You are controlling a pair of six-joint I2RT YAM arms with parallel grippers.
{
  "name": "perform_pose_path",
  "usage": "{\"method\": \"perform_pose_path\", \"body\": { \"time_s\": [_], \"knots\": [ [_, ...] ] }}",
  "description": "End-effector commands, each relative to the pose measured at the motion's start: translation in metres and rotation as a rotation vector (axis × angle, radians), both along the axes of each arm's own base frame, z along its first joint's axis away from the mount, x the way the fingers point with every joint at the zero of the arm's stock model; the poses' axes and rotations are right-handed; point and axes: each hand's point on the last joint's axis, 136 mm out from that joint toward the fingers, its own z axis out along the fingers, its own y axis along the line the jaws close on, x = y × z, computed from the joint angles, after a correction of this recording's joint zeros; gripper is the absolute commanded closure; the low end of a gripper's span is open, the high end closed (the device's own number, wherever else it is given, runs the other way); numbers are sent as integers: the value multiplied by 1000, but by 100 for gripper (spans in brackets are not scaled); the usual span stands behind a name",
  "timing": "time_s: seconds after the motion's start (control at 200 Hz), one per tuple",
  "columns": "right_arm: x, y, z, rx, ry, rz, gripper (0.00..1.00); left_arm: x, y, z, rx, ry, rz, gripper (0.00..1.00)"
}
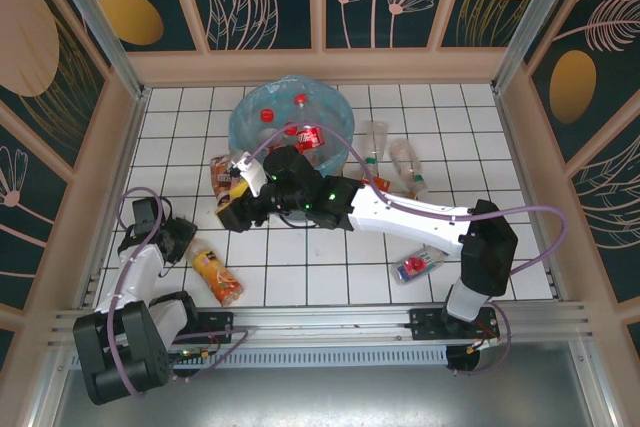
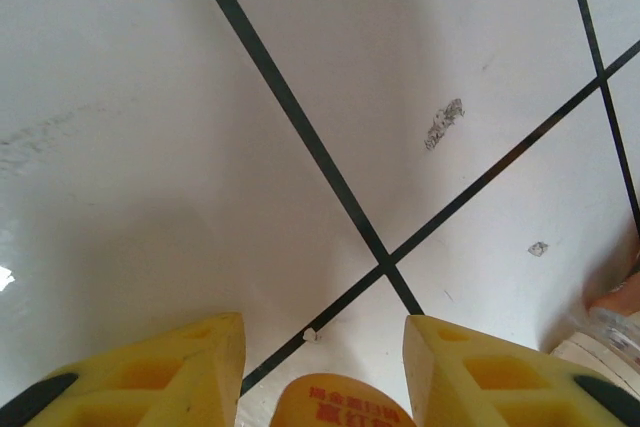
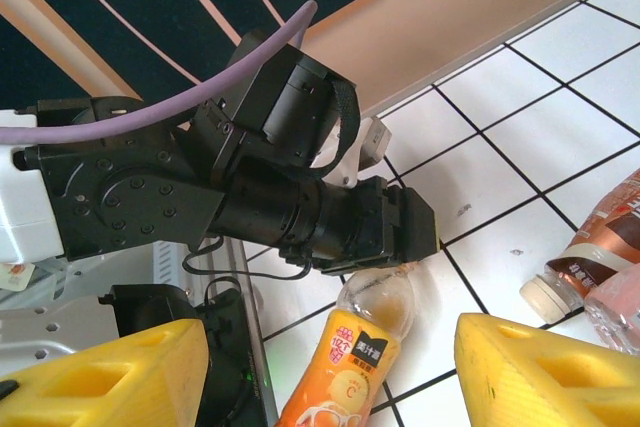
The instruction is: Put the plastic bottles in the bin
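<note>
L gripper [image 2: 325,322]: yellow fingers stand apart, one on each side of a small clear plastic bottle w/ orange label [image 2: 345,407]. The frame's lower edge cuts off both fingers and most of the bottle, so can't tell whether they pinch it or just straddle it. From the top cam the bottle lies on its side on the white tiled table [image 1: 300,252], near-left, right by the L arm's wrist. In the R wrist cam its clear neck end runs under the L arm's black wrist block; cap hidden.

R gripper [image 3: 330,337]: yellow fingers spread wide, nothing betw. them, hovering above the table.

Round grey bin w/ light-blue bag liner [image 1: 238,127] sits far-centre. The R arm reaches across from near-right and covers part of its near rim. Red caps and a red-labelled bottle show inside; count unclear.

Other bottles outside the bin:
- two clear bottles [image 1: 375,142] just right of the bin, partly behind the R arm
- red-label bottle [image 1: 420,265], near-right
- brown-label bottle w/ pale cap [image 3: 575,267], cut off at frame edge
</note>
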Motion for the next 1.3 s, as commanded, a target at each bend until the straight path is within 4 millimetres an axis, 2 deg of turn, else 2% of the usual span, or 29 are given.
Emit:
{"method": "perform_pose_path", "body": {
  "time_s": [0.0,0.23,0.28,0.355,0.455,0.626,0.711,0.731,0.746,0.831,0.971,1.091,1.191,1.296],
  "knots": [
    [3,-1,9,37,-20,3,33,3,6,11,33,-12,25,57],
    [5,0,7,29,-14,0,33,5,10,26,55,-51,43,68],
    [5,-1,8,31,-16,-3,33,9,13,35,72,-74,47,76],
    [6,-2,14,38,-21,-11,33,17,23,60,130,-125,59,85],
    [8,-6,30,60,-41,-25,34,29,43,113,250,-217,92,100],
    [12,-21,88,148,-112,-52,33,33,69,216,440,-386,159,100],
    [22,-32,116,180,-162,-101,33,30,77,271,517,-492,196,100],
    [25,-35,122,185,-174,-114,33,30,78,278,533,-502,196,100],
    [27,-38,126,187,-184,-123,34,29,79,296,550,-539,206,100],
    [43,-53,145,199,-236,-201,33,29,80,351,606,-641,211,100],
    [75,-88,169,221,-277,-345,34,44,67,434,615,-809,145,100],
    [95,-120,184,246,-295,-452,34,67,43,490,539,-981,38,100],
    [103,-139,189,245,-314,-512,34,91,15,520,455,-1085,-67,100],
    [108,-156,189,226,-330,-582,34,113,-23,534,452,-1123,-160,100]
  ]
}}
